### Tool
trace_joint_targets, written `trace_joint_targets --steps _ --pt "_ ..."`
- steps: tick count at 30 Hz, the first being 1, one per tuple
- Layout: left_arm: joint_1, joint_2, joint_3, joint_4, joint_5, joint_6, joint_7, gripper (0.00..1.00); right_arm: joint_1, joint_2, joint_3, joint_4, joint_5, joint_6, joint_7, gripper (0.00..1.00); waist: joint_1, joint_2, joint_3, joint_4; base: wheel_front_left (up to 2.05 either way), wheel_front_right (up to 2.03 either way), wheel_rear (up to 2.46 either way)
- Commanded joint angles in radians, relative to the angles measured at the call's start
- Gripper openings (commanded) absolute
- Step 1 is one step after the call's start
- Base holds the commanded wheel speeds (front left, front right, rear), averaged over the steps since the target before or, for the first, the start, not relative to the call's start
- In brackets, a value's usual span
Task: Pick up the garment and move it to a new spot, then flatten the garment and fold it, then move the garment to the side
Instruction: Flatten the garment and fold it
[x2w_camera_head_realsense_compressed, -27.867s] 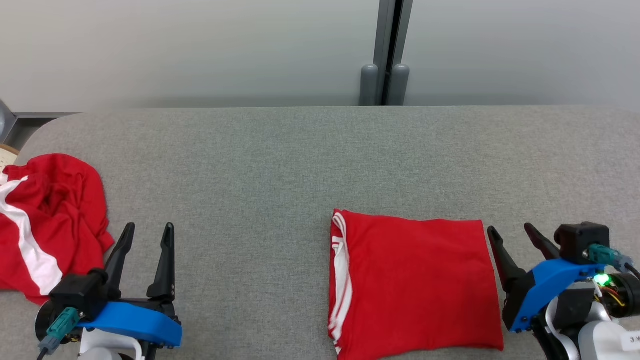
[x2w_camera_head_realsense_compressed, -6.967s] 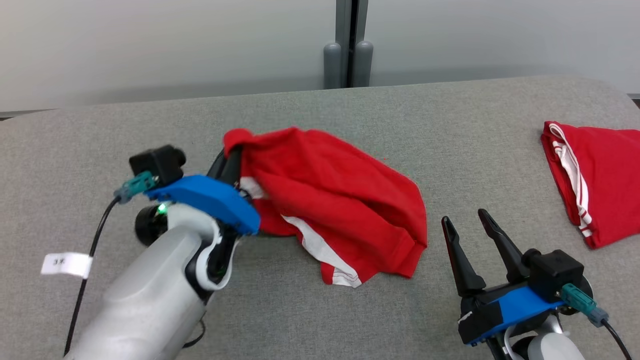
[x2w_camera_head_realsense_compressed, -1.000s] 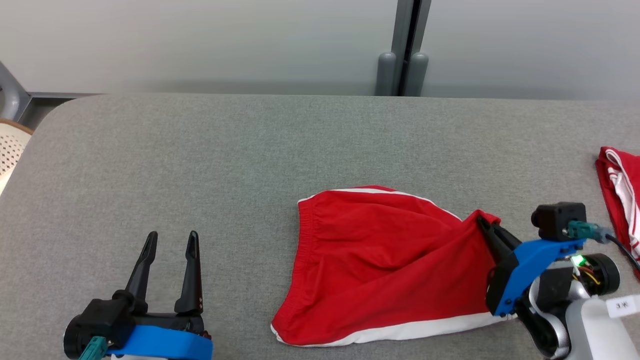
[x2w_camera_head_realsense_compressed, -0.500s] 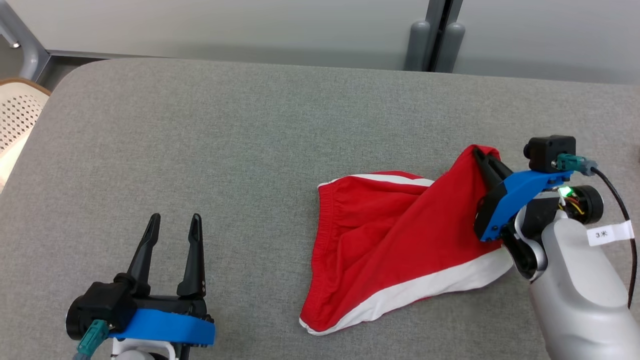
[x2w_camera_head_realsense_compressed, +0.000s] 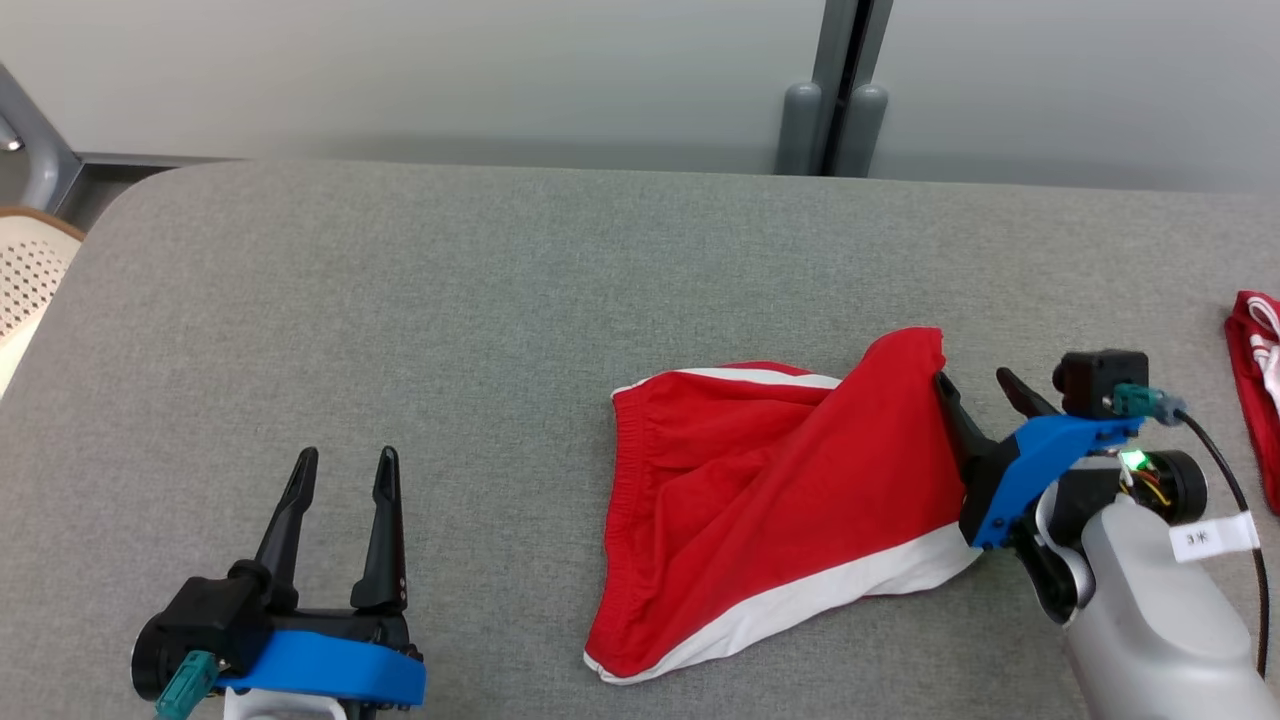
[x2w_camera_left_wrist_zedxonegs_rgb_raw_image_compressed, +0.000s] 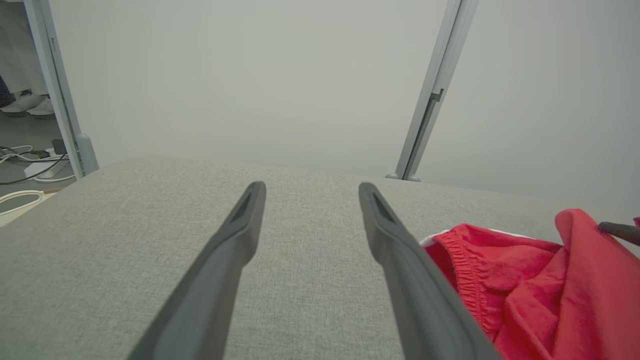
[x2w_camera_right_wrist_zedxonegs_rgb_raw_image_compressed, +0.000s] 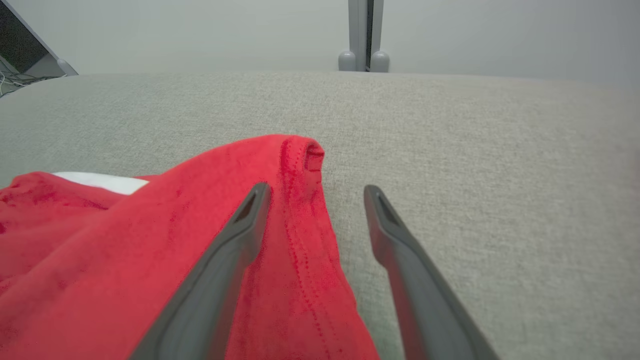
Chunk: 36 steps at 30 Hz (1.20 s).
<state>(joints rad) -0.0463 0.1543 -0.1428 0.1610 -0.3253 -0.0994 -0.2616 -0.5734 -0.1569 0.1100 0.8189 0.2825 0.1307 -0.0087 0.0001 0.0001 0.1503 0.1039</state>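
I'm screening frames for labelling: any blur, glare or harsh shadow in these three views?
Head view: soft even light, no glare; the red fabric shorts with white trim look sharp. Left wrist view: the left end effector blurs towards the lens. Right wrist view: grey woven tabletop softens towards the right edge.
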Motion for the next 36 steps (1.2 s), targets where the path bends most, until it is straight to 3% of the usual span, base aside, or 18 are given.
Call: trace_joint_targets --steps 1,8,17,25,36 --pt "0.007 0.002 0.006 0.001 0.005 -0.004 -0.004 1.00 0.022 -0.010 -0.003 -0.017 -0.005 0.000 -0.015 1.00 -0.0001 -0.0001 -0.017 -0.016 0.00 0.00 0.00" --pt "0.050 -0.003 0.018 0.003 0.002 -0.003 -0.004 1.00 0.210 -0.007 -0.031 -0.232 -0.080 0.000 -0.134 1.00 -0.0001 -0.0001 -0.054 -0.058 0.00 0.00 0.00" --pt "0.091 -0.006 0.035 0.020 -0.003 -0.005 -0.004 1.00 0.468 0.052 -0.042 -0.561 -0.165 0.000 -0.208 1.00 -0.0001 -0.0001 -0.090 -0.097 0.00 0.00 0.00" --pt "0.120 -0.018 0.022 0.039 0.001 -0.008 -0.004 1.00 0.581 0.080 -0.092 -0.679 -0.183 0.000 -0.158 1.00 -0.0001 -0.0001 -0.136 -0.104 0.00 0.00 0.00" --pt "0.138 -0.022 0.022 0.045 -0.002 -0.002 -0.004 1.00 0.622 0.091 -0.117 -0.772 -0.191 0.000 -0.106 1.00 -0.0001 -0.0001 -0.151 -0.108 0.00 0.00 0.00"
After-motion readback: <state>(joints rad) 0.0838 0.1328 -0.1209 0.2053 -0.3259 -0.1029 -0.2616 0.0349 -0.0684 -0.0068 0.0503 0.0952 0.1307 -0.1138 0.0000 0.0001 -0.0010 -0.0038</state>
